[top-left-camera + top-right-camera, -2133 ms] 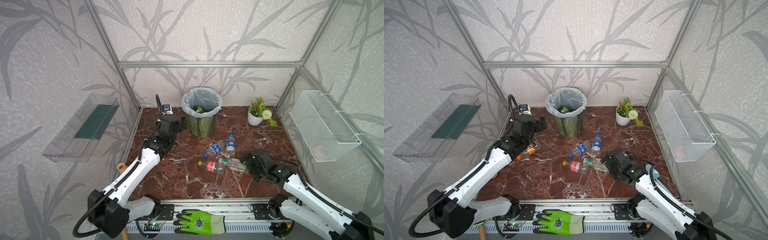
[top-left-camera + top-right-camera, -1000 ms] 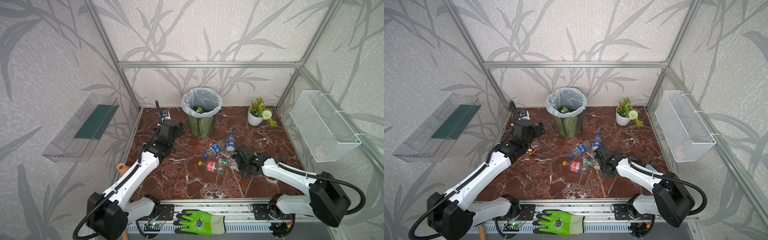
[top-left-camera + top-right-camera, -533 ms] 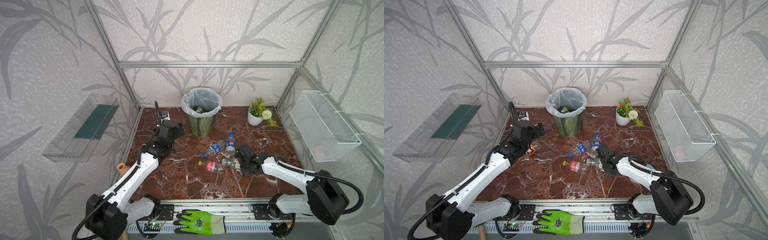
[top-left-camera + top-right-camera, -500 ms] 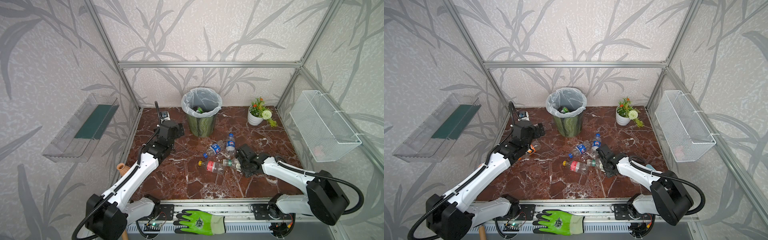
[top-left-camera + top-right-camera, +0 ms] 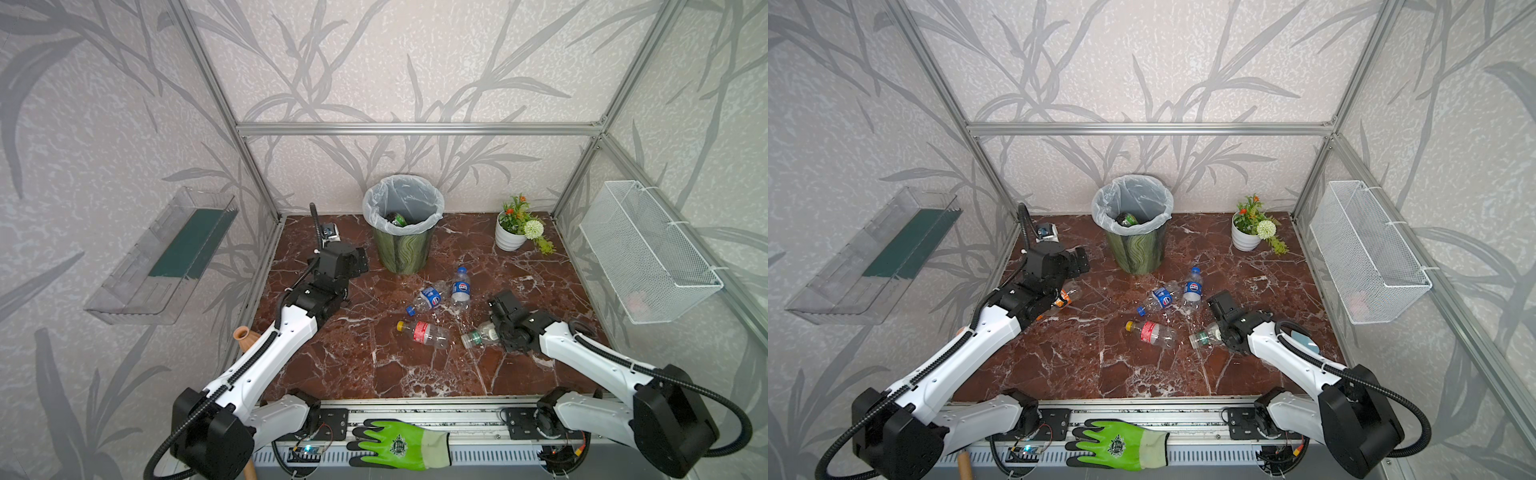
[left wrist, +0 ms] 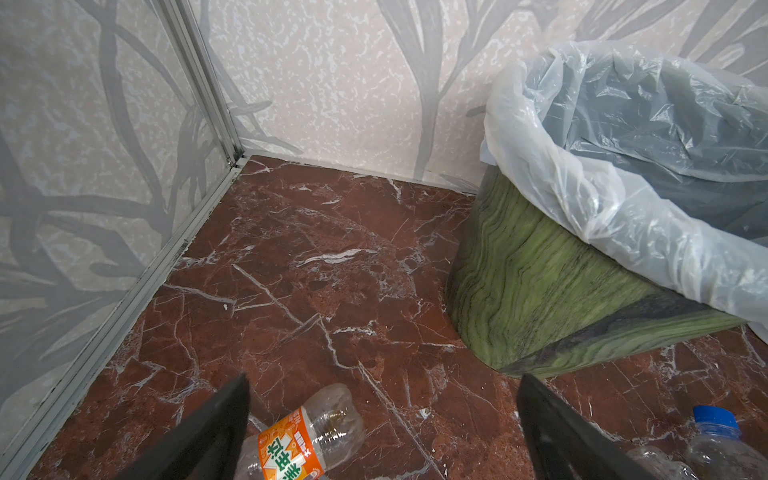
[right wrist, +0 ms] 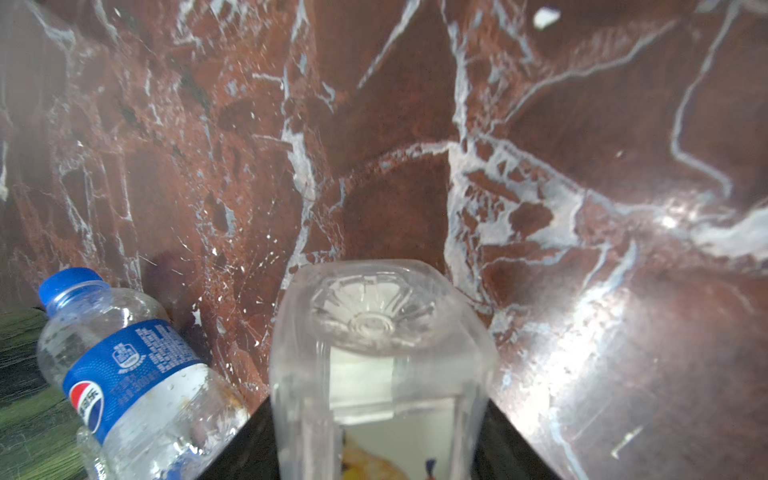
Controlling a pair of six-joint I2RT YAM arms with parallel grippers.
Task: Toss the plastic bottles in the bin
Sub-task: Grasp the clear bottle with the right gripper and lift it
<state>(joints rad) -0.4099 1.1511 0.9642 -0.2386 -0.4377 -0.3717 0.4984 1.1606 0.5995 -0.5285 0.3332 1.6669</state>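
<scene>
Done so far: You have one green bottle [image 5: 395,218] lying inside the bin [image 5: 401,257]. The liner hides the rest of the inside, so you cannot count what else is in there.
Bin: It stands upright at the back of the marble floor [image 5: 357,365], with its liner folded over the rim.
Right gripper: Your right gripper [image 7: 378,407] has its jaws pressed against both sides of a clear bottle [image 5: 478,337], whose neck points away from the wrist. You cannot tell whether the bottle is lifted or resting on the floor, and it is well apart from the bin.
Left gripper: Your left gripper [image 6: 384,378] has its jaws spread wide and holds nothing. It hangs over an orange-labelled bottle [image 6: 303,440] that lies on its side near the bin.
On the floor, untouched: A red-labelled bottle [image 5: 424,332] lies mid-floor. A crushed blue-labelled bottle [image 5: 430,297] and a whole blue-labelled bottle [image 5: 460,286] lie just beside each other, between the red one and the bin.
Progress: By the look of it you are early in the job, with five bottles outside the bin, one of them gripped.
Left to do: Carry the clear bottle to the bin and drop it in, then take the orange-labelled one and the three mid-floor.
</scene>
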